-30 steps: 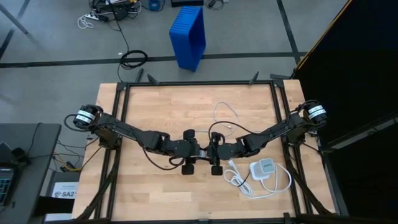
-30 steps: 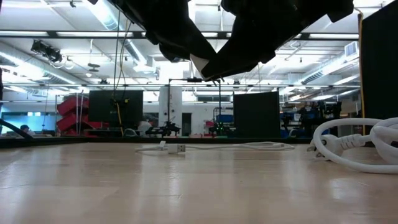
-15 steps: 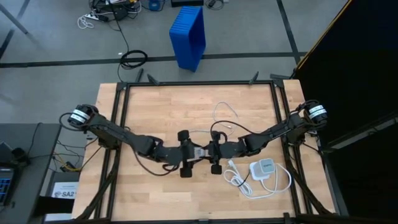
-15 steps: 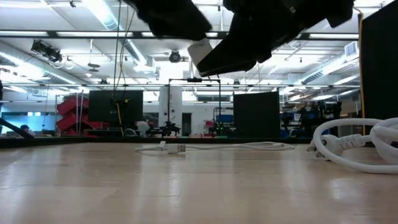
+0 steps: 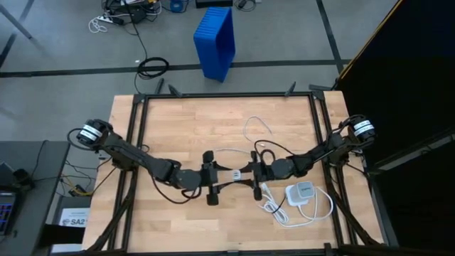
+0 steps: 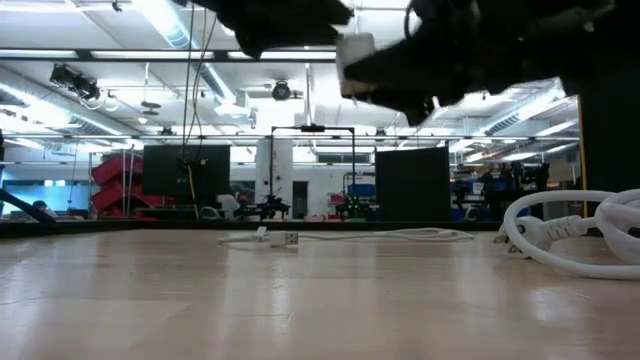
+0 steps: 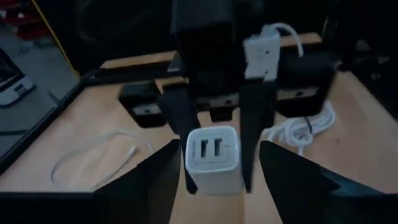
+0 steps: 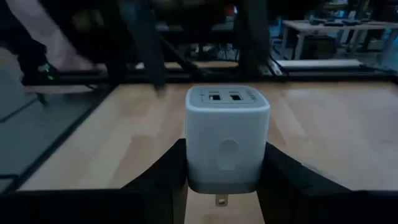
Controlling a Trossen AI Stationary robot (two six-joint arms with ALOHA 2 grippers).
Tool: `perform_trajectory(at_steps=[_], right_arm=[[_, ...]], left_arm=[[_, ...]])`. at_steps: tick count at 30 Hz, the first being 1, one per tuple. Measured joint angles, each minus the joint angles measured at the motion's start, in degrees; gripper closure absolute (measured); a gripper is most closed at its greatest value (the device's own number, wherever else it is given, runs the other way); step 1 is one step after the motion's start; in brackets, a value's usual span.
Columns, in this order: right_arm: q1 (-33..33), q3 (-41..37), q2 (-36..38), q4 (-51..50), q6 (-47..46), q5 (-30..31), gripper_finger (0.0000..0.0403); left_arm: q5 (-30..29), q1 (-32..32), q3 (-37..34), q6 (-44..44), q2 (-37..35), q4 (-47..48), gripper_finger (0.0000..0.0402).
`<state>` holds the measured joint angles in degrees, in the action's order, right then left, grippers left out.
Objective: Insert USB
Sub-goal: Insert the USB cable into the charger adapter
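Note:
The USB cable [image 5: 257, 122] is a thin white loop lying on the far half of the table, also visible in the left wrist view [image 7: 93, 148]. Its white and metal plug [image 6: 286, 239] rests flat on the wood. My right gripper [image 8: 225, 154] hovers over the table's middle [image 5: 250, 174], shut on a small white two-port charger cube [image 5: 236, 174]. My left gripper [image 5: 222, 176] faces it from the left, open. Its fingers [image 7: 163, 177] stand short of the cube and touch nothing. My right gripper pinches the charger cube by its two side walls [image 8: 194, 158] between the fingers [image 8: 168, 174]. It comes in level from the table's right. The cube is lifted clear of the table, and its two USB ports [image 7: 211, 148] face up.
A white rounded-square charger block [image 5: 301, 191] with a thicker coiled white cord [image 5: 279, 210] lies on the table's near right, the cord also showing in the low view [image 6: 570, 228]. Black frame rails border the table. A blue bin [image 5: 215, 41] stands on the floor beyond.
The two grippers have drawn apart: the right one has moved toward the table's right and upward, carrying the charger cube with it. The left one has backed slightly toward the left. The USB cable and the corded block have stayed put.

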<state>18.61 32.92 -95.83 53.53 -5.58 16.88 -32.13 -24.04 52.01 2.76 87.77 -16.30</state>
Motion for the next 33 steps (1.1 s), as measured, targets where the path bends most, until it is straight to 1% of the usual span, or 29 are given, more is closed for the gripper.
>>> perform_trajectory(at_steps=[3,4,7,9,12,17,23,26,33], right_arm=[[0.0,-3.8,2.3,4.2,-0.4,2.4,0.0291],[0.0,-4.9,3.3,5.5,-0.5,3.3,0.0291],[0.0,-7.5,6.4,5.1,-0.9,5.6,0.0291],[0.0,-8.1,8.0,5.2,-0.9,5.8,0.0291],[0.0,-8.2,9.2,5.2,-1.0,5.6,0.0291],[0.0,-8.2,9.3,5.0,-1.0,5.2,0.0291],[0.1,-8.2,8.9,3.1,-2.1,4.3,0.0291],[0.2,-8.2,8.9,2.6,-2.3,4.1,0.0291],[0.2,-8.2,8.9,2.0,-2.8,4.0,0.0291]], left_arm=[[0.1,0.0,-0.5,3.5,-1.0,6.0,0.0198],[0.0,0.0,-0.5,5.2,-1.2,9.3,0.0199],[0.3,1.2,-0.6,10.3,-1.4,17.9,0.0199],[0.3,2.5,-0.6,13.8,-1.4,24.1,0.0199],[1.6,5.1,-0.7,16.0,-0.6,29.0,0.0198],[8.5,9.7,-1.7,13.9,1.8,28.5,0.0198],[13.8,12.8,-1.7,11.0,5.8,28.0,0.0198],[14.9,13.5,-1.7,10.5,7.7,27.9,0.0198],[14.9,13.6,-1.7,9.3,10.2,28.1,0.0198]])
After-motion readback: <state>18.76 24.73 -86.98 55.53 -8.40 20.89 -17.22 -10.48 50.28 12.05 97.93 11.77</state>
